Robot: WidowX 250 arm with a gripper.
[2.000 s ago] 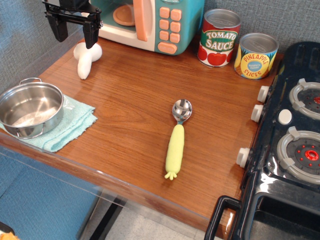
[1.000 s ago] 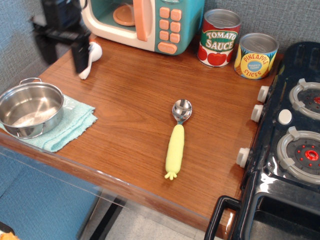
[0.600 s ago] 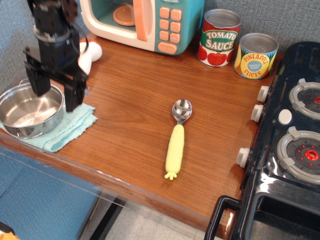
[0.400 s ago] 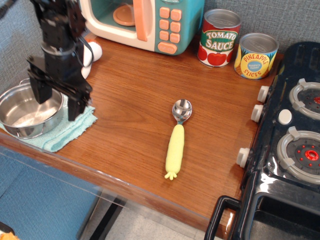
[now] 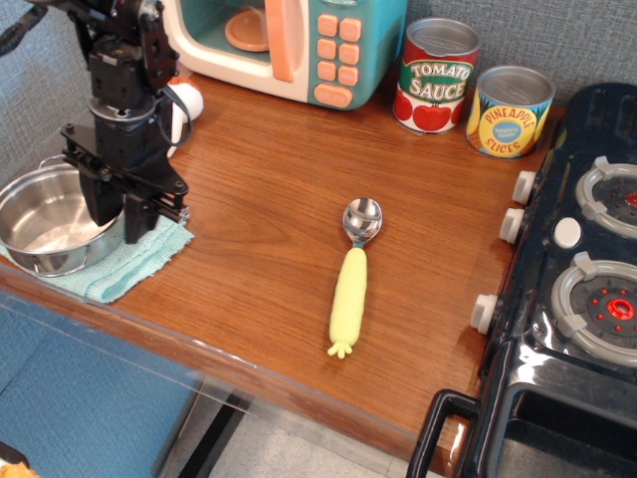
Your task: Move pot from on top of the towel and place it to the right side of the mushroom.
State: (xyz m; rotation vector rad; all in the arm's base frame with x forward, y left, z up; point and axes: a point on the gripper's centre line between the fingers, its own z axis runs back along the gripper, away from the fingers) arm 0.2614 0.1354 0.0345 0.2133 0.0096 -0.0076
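Pot (image 5: 50, 221), shiny steel, shallow, sits on the teal towel (image 5: 129, 261) at the front left corner of the wooden tabletop (image 5: 269, 169); one loop handle shows at its far rim, the interior looks empty. Gripper (image 5: 119, 217), black, hangs vertically over the pot's right rim, its two fingers pointing down: one finger appears inside the rim, the other (image 5: 136, 221) just outside it over the towel, so the rim lies between them. Jaws stand a narrow gap apart; whether the fingers actually touch or pinch the rim cannot be told from this view. Pot base appears flat on the towel, not tilted. Mushroom (image 5: 184, 103), white, lies behind the arm near the toy microwave (image 5: 299, 45), mostly hidden by the arm's body; only part of its rounded white form shows to the right of the arm. Pot and mushroom are apart, pot nearer the front edge, mushroom toward the back. Spoon (image 5: 352, 274) with yellow handle and metal bowl lies mid-table, handle toward the front edge, well apart from the pot. Tomato sauce can (image 5: 435, 76) and pineapple slices can (image 5: 509, 112) stand upright side by side at the back, right of the microwave. Toy stove (image 5: 587, 299), black with white knobs, adjoins the table's right edge.
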